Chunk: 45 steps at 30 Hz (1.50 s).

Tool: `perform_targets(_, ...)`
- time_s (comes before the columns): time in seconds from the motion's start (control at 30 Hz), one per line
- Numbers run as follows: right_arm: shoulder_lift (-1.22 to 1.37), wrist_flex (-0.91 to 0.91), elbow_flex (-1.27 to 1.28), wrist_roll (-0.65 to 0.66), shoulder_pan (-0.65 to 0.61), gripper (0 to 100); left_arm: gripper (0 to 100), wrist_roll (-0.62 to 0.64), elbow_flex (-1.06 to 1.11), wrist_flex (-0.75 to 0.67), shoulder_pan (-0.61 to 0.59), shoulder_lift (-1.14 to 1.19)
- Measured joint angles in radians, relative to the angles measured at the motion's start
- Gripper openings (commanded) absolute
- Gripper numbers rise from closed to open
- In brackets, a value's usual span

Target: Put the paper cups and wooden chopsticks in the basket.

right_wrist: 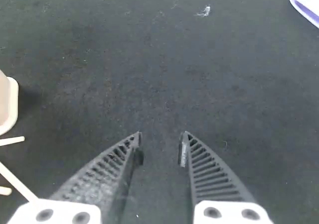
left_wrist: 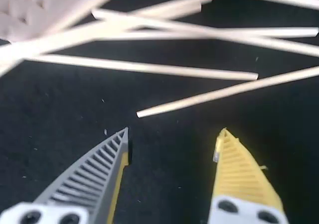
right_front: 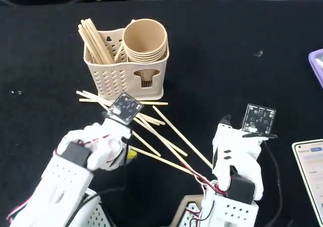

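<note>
A beige slotted basket (right_front: 126, 78) stands at the back left of the black table. It holds a stack of paper cups (right_front: 145, 38) and a bundle of wooden chopsticks (right_front: 96, 41). Several loose chopsticks (right_front: 161, 136) lie crossed on the table in front of it. My left arm (right_front: 96, 144) is over their near-left end. Its gripper (left_wrist: 172, 132) is open just above the table, with the nearest chopstick (left_wrist: 224, 92) slightly ahead of the tips and nothing between the fingers. My right gripper (right_wrist: 160, 134) is a little open over bare table, to the right of the chopsticks.
A purple object (right_front: 317, 63) sits at the right edge of the table, and a phone-like device (right_front: 309, 169) lies at the front right. The basket's corner (right_wrist: 7, 107) and some chopstick ends (right_wrist: 11, 142) lie off to the side of my right gripper.
</note>
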Motion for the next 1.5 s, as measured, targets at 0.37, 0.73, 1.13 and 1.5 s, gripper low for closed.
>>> perform_targets(0.37,0.0,-0.018,0.0,-0.002,0.0,12.4,27,0.709,-0.086,-0.308,0.196,0.37)
perform_targets(0.73,0.0,-0.018,0.0,-0.002,0.0,12.4,27,1.019,-0.16,-0.482,0.198,0.697)
perform_targets(1.13,0.0,-0.018,0.0,-0.002,0.0,12.4,27,1.031,-0.272,-0.468,0.164,0.861)
perform_targets(1.5,0.0,-0.018,0.0,-0.003,0.0,12.4,14,0.982,-0.285,-0.445,0.164,0.87)
